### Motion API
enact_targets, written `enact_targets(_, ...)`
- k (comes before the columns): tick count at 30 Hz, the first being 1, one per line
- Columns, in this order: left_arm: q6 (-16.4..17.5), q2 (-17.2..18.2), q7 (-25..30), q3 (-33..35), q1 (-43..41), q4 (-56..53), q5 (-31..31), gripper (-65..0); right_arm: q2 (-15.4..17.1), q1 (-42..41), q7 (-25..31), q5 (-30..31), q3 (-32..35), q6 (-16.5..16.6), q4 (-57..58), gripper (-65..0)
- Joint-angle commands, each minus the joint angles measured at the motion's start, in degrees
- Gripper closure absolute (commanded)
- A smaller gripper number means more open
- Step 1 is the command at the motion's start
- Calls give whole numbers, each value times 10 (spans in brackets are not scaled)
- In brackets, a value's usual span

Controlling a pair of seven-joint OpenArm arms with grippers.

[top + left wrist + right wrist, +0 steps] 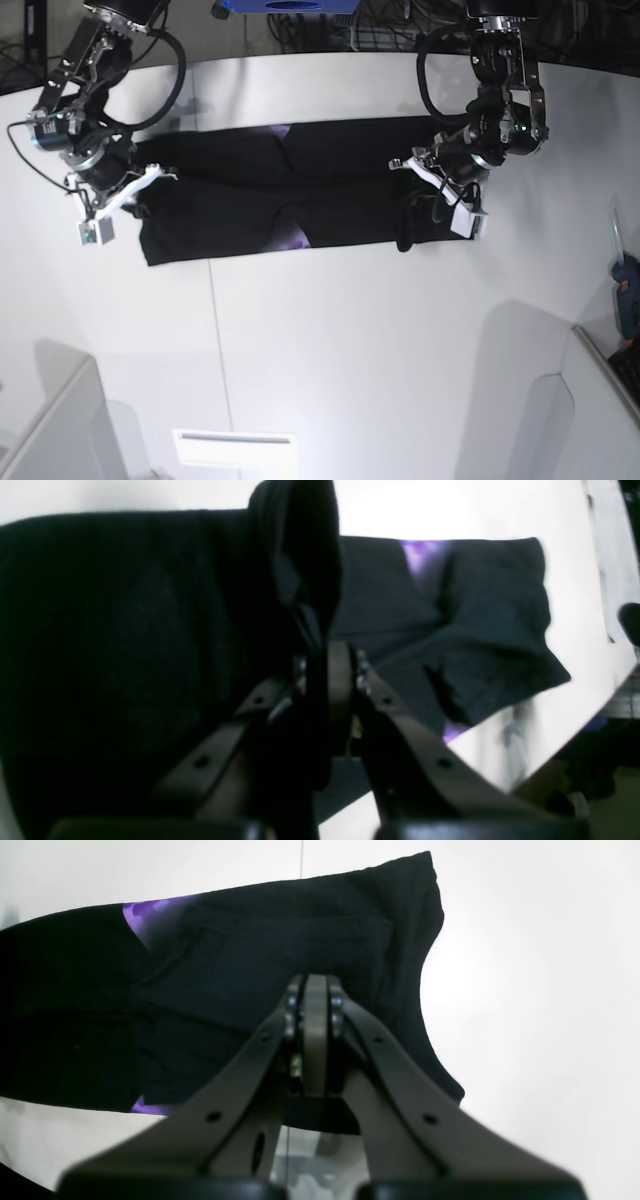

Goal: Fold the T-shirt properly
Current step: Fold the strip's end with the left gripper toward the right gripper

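The black T-shirt (250,190) lies as a long folded strip across the white table (350,340), with small patches of purple print (290,240) showing at its folds. At the strip's right end in the base view, my left gripper (412,220) is shut on a raised fold of the T-shirt (475,605). In the left wrist view the cloth stands up from between the left gripper's (325,655) fingertips. My right gripper (138,208) hangs at the strip's left end. In the right wrist view the right gripper (315,990) is shut, high above the T-shirt (225,965), with nothing seen between its pads.
A blue box (285,5) and cables sit beyond the table's far edge. A blue object (625,280) lies at the right edge. Pale panels (235,450) stand at the near side. White table surface stretches in front of the shirt.
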State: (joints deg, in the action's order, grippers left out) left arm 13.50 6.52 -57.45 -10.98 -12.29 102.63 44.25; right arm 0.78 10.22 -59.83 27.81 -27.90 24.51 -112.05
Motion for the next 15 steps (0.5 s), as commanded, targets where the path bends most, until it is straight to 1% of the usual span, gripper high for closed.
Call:
enact_targets(1,4,2,10,-2,7,8,10,0,4,-6,12,7,-3,2,-8,0)
enact_targets(3,4,-7,10,-3,8,8,6,0,4,-6,12,7,-4,2,-8,0)
enact_targets(5,3,-8,10,-2,10,8,5,0,4,-6,12,7,-4,2,-8,0)
enact_targets(7,-14,-9,10,0,16,7,9,0,4,-6,12,7,-4,2,-8,0)
enact_targets(9,-23,-9,10,3,21,0,11,0,4,-6,12,7,-4,2,-8,0)
enact_targets(15,-24,-12,10,31,34,-20,9,0,4,-6,12,7,-4,2,-8,0)
